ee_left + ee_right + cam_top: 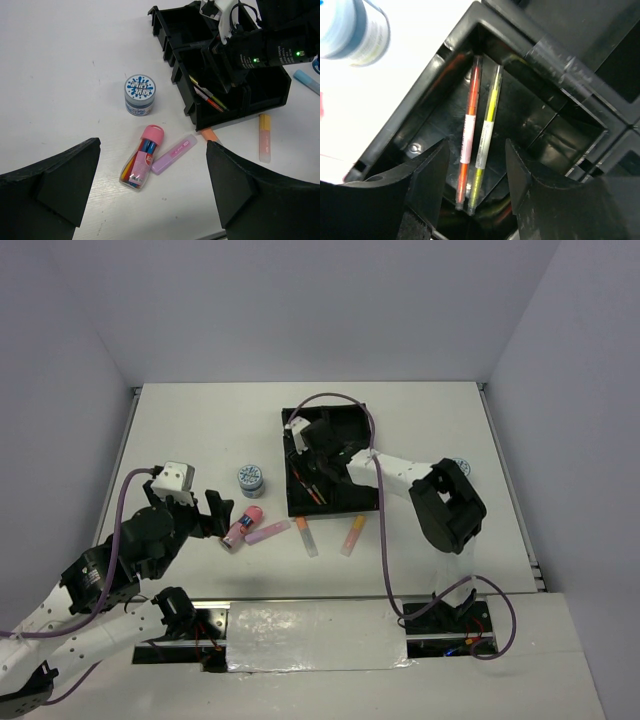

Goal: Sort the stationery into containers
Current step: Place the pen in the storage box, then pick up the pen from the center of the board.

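Spread right gripper [476,150] hangs over two thin pens [468,130] in one tray [412,105] compartment; left gripper [152,145], spread too, hovers above pink tube [142,160] on the bench [60,75]. Since the purple marker [174,154] touches it, both might get pinched.

The tray [415,105] is black, the orange pen [469,135] and yellow pen [486,125] white-banded. The jar [139,94] shows blue-white splashes.

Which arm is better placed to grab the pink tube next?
Left. Its open left gripper hovers just by the pink tube, while the right gripper is open down in the tray over two pens, farther from the tube.
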You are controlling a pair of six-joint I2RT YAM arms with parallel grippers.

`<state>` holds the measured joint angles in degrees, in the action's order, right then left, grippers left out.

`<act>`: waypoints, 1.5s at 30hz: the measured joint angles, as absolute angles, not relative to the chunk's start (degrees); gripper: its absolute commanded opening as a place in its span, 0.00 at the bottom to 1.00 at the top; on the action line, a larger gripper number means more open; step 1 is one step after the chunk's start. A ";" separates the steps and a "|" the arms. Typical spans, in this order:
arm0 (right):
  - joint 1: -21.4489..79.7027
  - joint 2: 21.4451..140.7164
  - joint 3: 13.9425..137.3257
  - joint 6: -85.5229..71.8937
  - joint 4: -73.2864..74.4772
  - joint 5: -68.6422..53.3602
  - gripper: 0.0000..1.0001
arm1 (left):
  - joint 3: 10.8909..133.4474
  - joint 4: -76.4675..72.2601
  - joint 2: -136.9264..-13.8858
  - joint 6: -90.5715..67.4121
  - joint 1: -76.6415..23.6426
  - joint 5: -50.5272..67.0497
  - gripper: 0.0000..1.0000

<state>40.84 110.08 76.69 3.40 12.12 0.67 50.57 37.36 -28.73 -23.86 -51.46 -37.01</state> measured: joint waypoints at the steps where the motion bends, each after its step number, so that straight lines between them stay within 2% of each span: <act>1: 40.84 109.89 77.03 3.20 12.40 0.69 0.56 | 50.57 37.34 -28.73 -23.86 -51.48 -36.99 0.99; 9: 40.91 102.96 78.17 -5.26 14.96 3.62 0.58 | 50.48 37.36 -28.34 -23.88 -51.46 -37.06 0.99; 15: 42.15 84.53 67.70 -26.33 19.20 17.58 0.59 | 50.48 38.11 -28.71 -24.38 -51.40 -39.62 0.99; 18: 46.44 79.15 63.75 -36.56 25.41 25.45 0.59 | 50.48 39.00 -29.32 -24.56 -50.89 -41.15 0.99; 21: 49.78 80.07 60.99 -44.18 30.72 28.58 0.59 | 50.48 39.57 -29.61 -24.71 -50.39 -41.78 0.99; 27: 50.35 84.93 54.26 -53.17 36.03 29.23 0.58 | 50.48 39.92 -29.43 -25.67 -50.26 -41.93 0.99; 37: 52.64 88.51 49.19 -58.63 32.58 27.40 0.54 | 50.48 39.92 -28.62 -25.69 -50.26 -41.95 0.99; 39: 52.64 90.24 48.93 -58.89 31.66 26.83 0.51 | 50.48 39.92 -28.62 -25.69 -50.26 -41.95 0.99; 43: 52.73 90.67 47.53 -58.98 30.09 26.94 0.19 | 50.48 39.92 -28.62 -25.69 -50.26 -41.95 0.99; 45: 52.97 89.93 46.72 -59.35 29.43 27.20 0.14 | 50.48 39.92 -28.62 -25.69 -50.26 -41.98 0.99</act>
<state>52.97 89.93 46.72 -59.35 29.43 27.20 50.48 39.92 -28.62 -25.69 -50.26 -41.98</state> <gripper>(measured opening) 0.281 0.993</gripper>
